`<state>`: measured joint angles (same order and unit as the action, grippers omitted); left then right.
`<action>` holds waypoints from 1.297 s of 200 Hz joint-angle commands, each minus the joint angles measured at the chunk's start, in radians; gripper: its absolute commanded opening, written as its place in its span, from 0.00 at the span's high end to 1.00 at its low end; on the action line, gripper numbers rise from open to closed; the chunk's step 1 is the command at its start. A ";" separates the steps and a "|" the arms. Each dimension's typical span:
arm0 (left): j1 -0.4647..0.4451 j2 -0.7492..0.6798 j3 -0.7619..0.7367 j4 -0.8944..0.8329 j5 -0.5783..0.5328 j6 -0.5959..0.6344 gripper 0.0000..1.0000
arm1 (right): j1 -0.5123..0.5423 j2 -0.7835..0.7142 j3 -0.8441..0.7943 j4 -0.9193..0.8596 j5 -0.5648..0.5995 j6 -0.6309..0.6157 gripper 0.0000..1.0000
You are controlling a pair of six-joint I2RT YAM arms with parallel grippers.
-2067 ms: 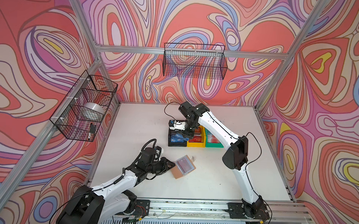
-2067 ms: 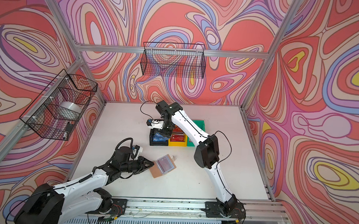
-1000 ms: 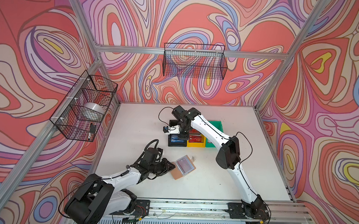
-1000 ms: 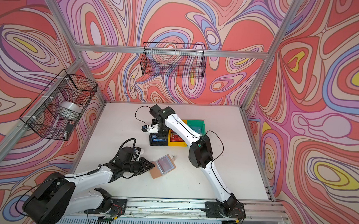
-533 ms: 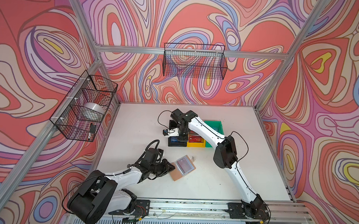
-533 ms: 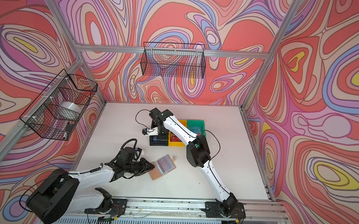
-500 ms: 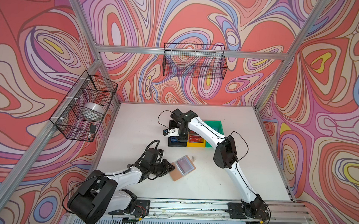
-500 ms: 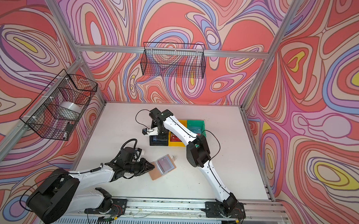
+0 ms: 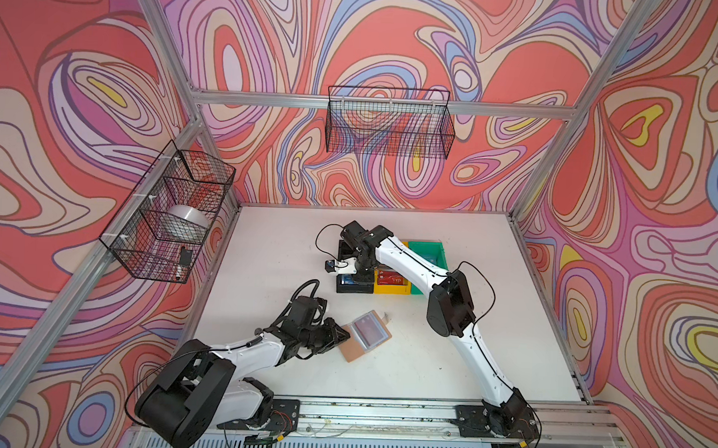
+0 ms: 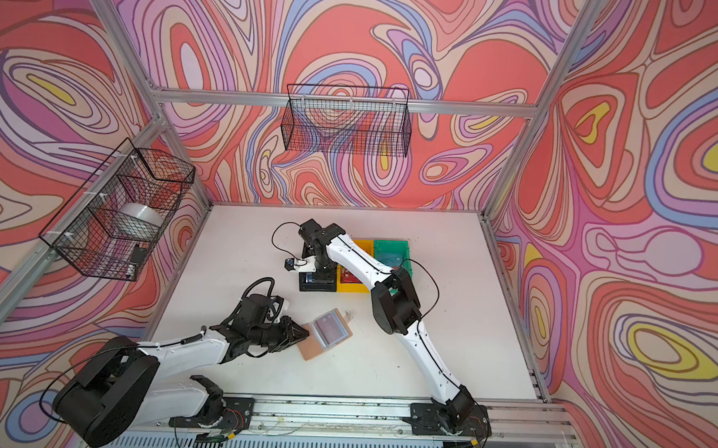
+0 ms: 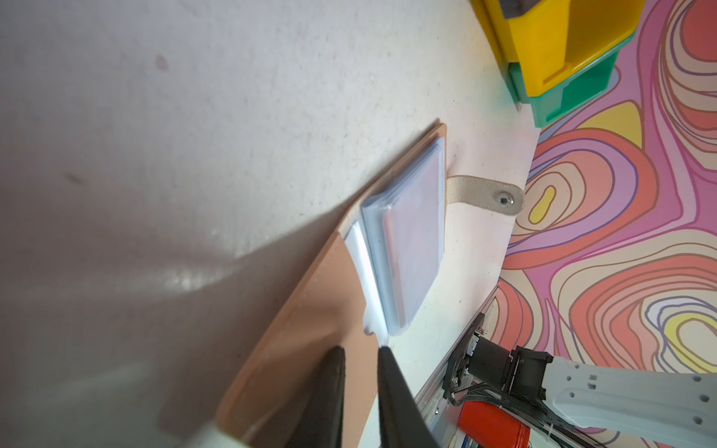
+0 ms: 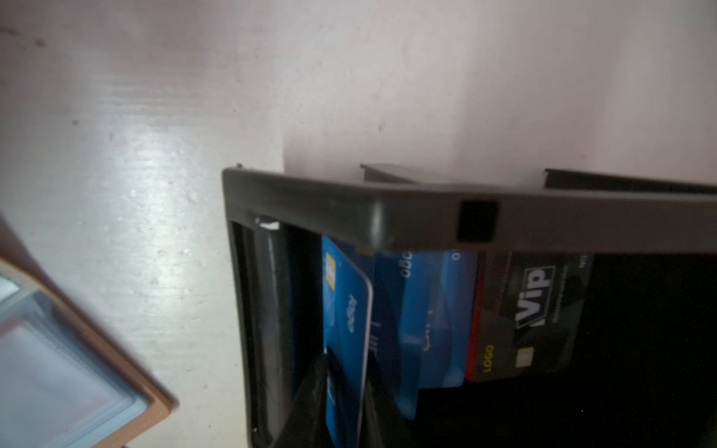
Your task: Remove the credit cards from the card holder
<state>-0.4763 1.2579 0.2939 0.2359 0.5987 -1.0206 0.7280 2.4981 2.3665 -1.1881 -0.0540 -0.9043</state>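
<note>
Two black-and-white arms share the pale table [image 9: 271,296] in both top views. The tan, leather-like booklet card holder [image 9: 367,337] [image 10: 326,334] lies open near the front middle with its clear greyish sleeves uppermost. The left claw [image 9: 345,336] [image 10: 305,334] meets its bare cover from 9 o'clock. At 12 o'clock of the holder, well apart, three bins stand in a row: a black plastic bin [image 9: 352,289], a yellow plastic bin [image 9: 392,291] holding a red VIP card [image 9: 393,279], and a green plastic bin [image 9: 429,249]. The right claw [image 9: 357,275] points down into the black one. From the left wrist, the left claw [image 11: 361,351] rests on the tan cover with its jaws narrow and nothing seen between them. Its tips are close to the sleeve stack [image 11: 411,240], where a reddish card [image 11: 403,256] shows through the plastic, and the tab clasp [image 11: 485,194] lies flat on the table. From the right wrist, the right claw [image 12: 347,366] straddles a blue plastic card [image 12: 347,310] standing on edge inside the black bin [image 12: 388,213], beside a flat blue card [image 12: 430,318] and a dark VIP card [image 12: 543,310]. Whether the jaws pinch it or stand slack I cannot tell. If a pad clings as the claw lifts, the upright card could ride up and flip over the rim onto the table. Pulling the reddish card may also drag the floppy sleeves and the whole holder, since the left claw pins only one edge of the cover.
</note>
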 commanded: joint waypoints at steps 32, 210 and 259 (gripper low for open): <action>0.001 -0.041 -0.012 -0.006 -0.030 0.017 0.80 | 0.001 -0.091 -0.081 0.210 0.106 0.043 0.53; -0.003 0.128 -0.040 0.251 0.030 -0.052 0.80 | 0.024 -0.750 -1.202 0.617 -0.272 1.087 0.76; -0.004 0.084 -0.046 0.199 0.006 -0.042 0.80 | 0.023 -0.709 -1.252 0.648 -0.291 1.122 0.84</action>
<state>-0.4782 1.3708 0.2565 0.4480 0.6189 -1.0599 0.7486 1.7508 1.1172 -0.5983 -0.3107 0.1642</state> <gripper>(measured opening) 0.202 0.178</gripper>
